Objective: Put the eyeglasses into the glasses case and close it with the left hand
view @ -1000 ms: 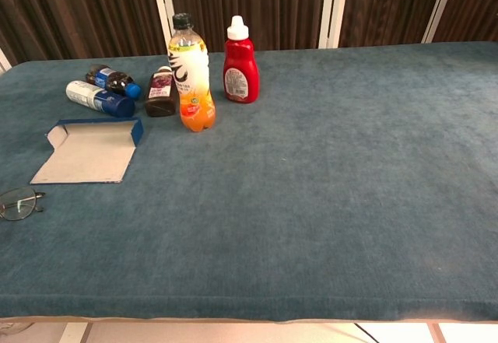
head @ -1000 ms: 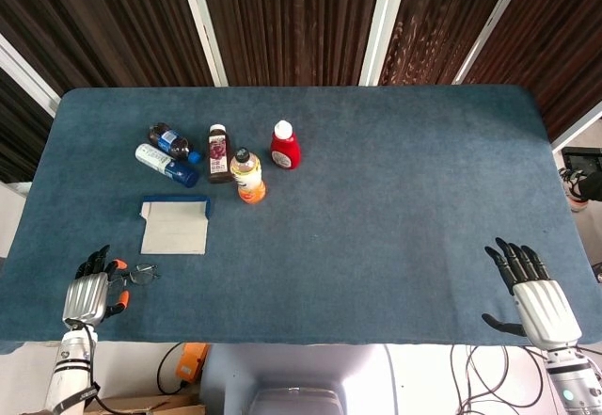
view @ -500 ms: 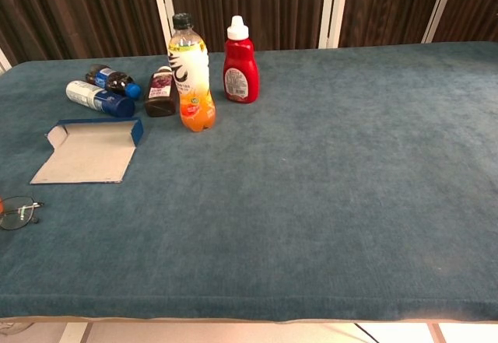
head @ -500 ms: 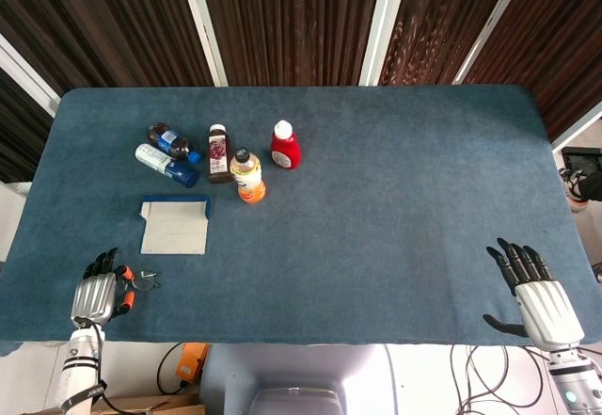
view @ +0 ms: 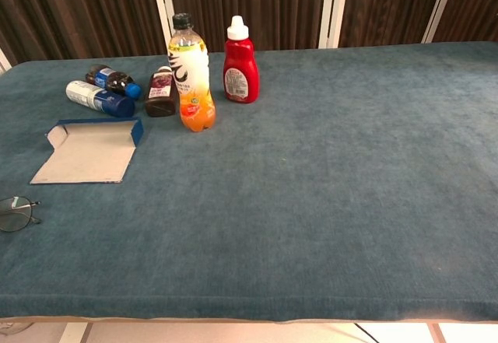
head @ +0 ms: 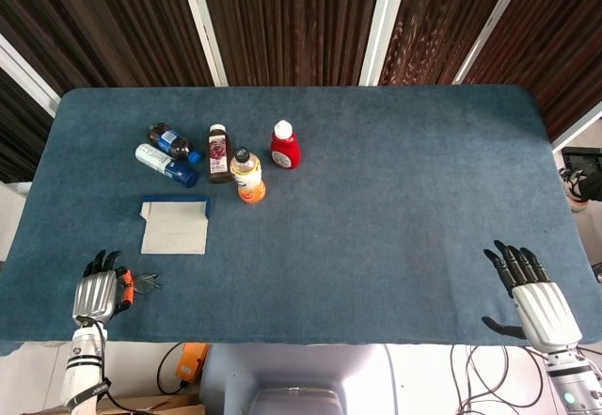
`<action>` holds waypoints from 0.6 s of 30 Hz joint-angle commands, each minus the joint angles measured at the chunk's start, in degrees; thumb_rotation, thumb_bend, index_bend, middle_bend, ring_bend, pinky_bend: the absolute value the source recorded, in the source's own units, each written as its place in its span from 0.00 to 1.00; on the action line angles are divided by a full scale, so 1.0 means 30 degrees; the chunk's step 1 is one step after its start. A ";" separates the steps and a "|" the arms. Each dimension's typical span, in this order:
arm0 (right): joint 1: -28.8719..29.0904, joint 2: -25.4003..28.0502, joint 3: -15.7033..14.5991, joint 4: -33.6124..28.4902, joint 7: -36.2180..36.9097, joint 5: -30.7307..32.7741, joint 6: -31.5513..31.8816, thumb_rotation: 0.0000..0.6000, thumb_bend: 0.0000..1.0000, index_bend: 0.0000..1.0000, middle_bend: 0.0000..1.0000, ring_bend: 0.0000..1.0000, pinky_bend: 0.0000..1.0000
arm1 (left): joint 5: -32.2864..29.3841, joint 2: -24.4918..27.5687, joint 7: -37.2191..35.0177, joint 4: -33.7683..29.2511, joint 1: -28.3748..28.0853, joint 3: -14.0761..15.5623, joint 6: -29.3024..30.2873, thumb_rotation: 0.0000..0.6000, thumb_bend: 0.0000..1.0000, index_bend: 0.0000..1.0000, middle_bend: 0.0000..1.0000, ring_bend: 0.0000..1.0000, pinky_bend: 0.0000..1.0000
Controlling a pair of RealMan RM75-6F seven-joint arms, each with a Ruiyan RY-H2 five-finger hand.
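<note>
The eyeglasses (head: 143,282) lie near the table's front left corner, and their lens also shows at the left edge of the chest view (view: 15,212). My left hand (head: 97,293) is right beside them on their left, its orange-tipped thumb and a finger pinching the frame's near end. The glasses case (head: 174,227) lies open and flat a little farther back, beige inside with a blue rim (view: 85,150). My right hand (head: 530,291) hovers open at the front right edge, holding nothing. Neither hand shows in the chest view.
Behind the case stand an orange drink bottle (head: 248,175) and a red sauce bottle (head: 285,145), and a dark bottle (head: 218,153) lies beside them. Two blue-capped bottles (head: 167,159) lie on their sides. The blue table (head: 395,208) ends just in front of both hands.
My left hand has barely moved, and the eyeglasses slid a little nearer the edge and slightly left. The right hand barely moved.
</note>
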 commanded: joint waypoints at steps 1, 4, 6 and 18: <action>0.0006 0.0017 -0.0016 0.0005 0.0030 -0.0027 -0.0007 1.00 0.15 0.00 0.00 0.00 0.00 | 0.0158 -0.0247 -0.0182 0.0284 0.0010 -0.0156 0.0378 1.00 0.45 0.64 0.17 0.07 0.16; 0.0006 0.0027 -0.0020 0.0009 0.0048 -0.0037 -0.0003 1.00 0.15 0.00 0.00 0.00 0.00 | 0.0239 -0.0352 -0.0246 0.0436 0.0009 -0.0185 0.0506 1.00 0.48 0.66 0.19 0.09 0.16; 0.0003 0.0034 -0.0021 0.0013 0.0072 -0.0040 0.0008 1.00 0.15 0.00 0.00 0.00 0.00 | 0.0399 -0.0535 -0.0390 0.0673 -0.0020 -0.0316 0.0774 1.00 0.50 0.67 0.19 0.11 0.15; -0.0007 -0.0025 0.0063 -0.0002 -0.0159 0.0214 -0.0052 1.00 0.15 0.00 0.00 0.00 0.00 | 0.3676 -0.2309 0.0490 0.3392 -0.2906 -0.1724 0.1784 1.00 0.52 0.69 0.17 0.08 0.10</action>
